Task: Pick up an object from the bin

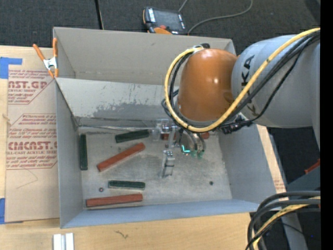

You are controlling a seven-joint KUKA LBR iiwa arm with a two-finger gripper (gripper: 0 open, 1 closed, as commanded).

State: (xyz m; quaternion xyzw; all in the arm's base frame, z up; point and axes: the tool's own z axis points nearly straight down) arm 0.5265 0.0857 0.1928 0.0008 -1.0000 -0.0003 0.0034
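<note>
My gripper (167,168) hangs below the arm's wrist over the middle of the bin floor, with bare floor under its tip. Nearest to it, on the left, a red-orange stick (120,157) lies slanted. A dark green stick (131,135) lies just behind that one, close to the back wall. Another short dark green stick (126,184) lies in front and to the left of the gripper. Nothing shows in the gripper's grasp.
A longer red stick (114,200) lies along the front wall at the left. A dark green stick (83,152) lies lengthwise by the left wall. The arm's orange cover and cables hide the bin's back right part.
</note>
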